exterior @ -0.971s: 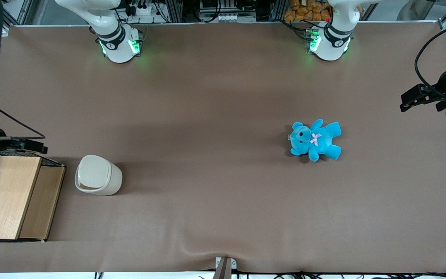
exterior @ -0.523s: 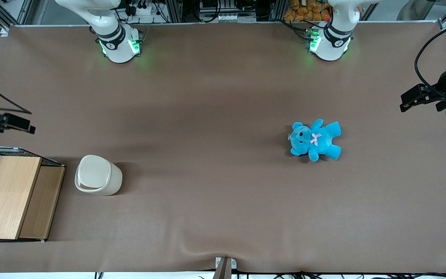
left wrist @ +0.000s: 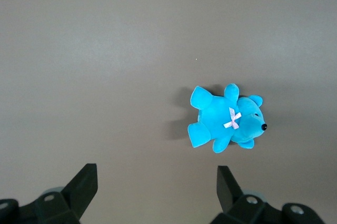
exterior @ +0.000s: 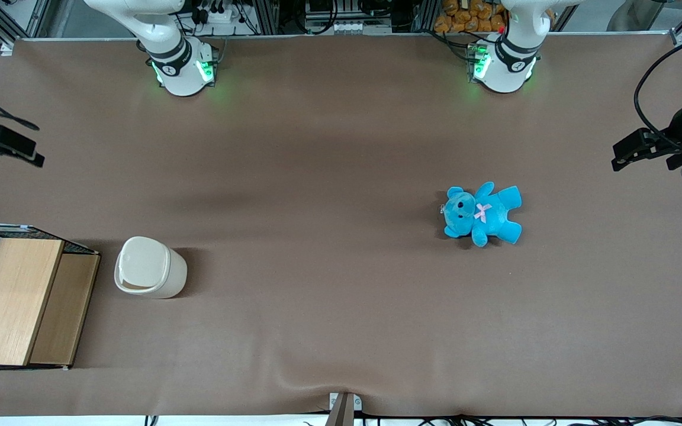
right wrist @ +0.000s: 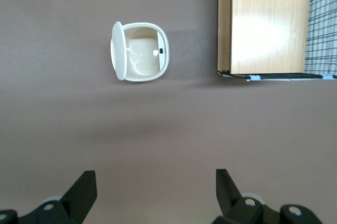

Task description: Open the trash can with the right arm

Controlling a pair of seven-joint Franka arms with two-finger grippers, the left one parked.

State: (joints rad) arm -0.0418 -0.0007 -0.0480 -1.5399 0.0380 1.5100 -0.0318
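The trash can (exterior: pixel 150 267) stands on the brown table (exterior: pixel 329 296) toward the working arm's end, just beside the wooden box (exterior: pixel 21 302) and apart from it. In the right wrist view the trash can (right wrist: pixel 139 51) shows its lid (right wrist: pixel 117 50) tipped up on edge along one side, leaving the mouth uncovered; the hollow inside is smooth cream plastic, with only a small dark mark on the inner wall. The bin is a rounded square with soft corners and a faint sheen.

The wooden box (right wrist: pixel 266 22) has a flat top of pale, fine-grained wood, a darker panel along its edge, and a black wire grid on the side away from the bin.

The gripper (right wrist: pixel 152 192) hangs high above the table, well apart from the trash can and nearer to the front camera than it. Its two black fingers (right wrist: pixel 84 187) are spread wide with nothing between them. In the front view only the dark tip of the gripper (exterior: pixel 6 148) reaches in at the frame's edge.

A blue teddy (exterior: pixel 482 213) of plush fabric with a pink bow lies flat toward the parked arm's end.

The table cover is a matte brown sheet, slightly rippled at the edge nearest the front camera. Two white arm bases (exterior: pixel 184 71) with green lights stand along the farthest edge, in front of metal framing and cables.
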